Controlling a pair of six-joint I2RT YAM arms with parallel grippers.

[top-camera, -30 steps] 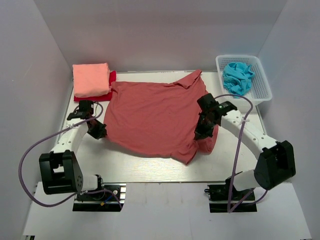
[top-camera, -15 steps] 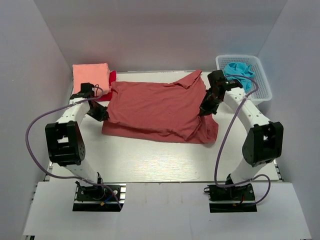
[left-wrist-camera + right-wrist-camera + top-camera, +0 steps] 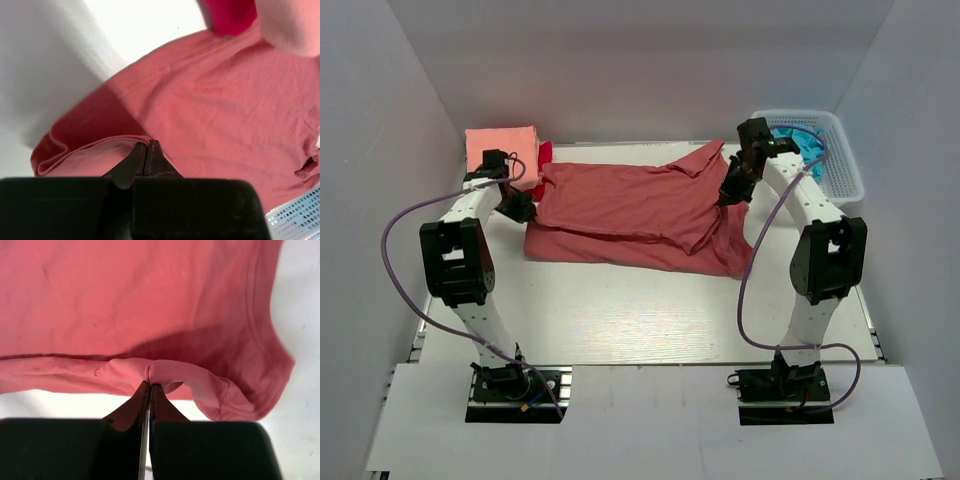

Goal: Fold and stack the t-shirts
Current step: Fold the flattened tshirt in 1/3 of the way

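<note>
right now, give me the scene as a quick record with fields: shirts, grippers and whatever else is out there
left gripper: shut, pinching the left edge of the brick-red t-shirt
right gripper: shut, pinching the same shirt's right edge
brick-red t-shirt: spread in the middle, near part doubled over toward the back
salmon-pink t-shirt: folded, back left corner
bright red t-shirt: folded, under the salmon-pink one
basket: back right, holds a blue cloth
stack: two folded shirts, third not yet added
</note>
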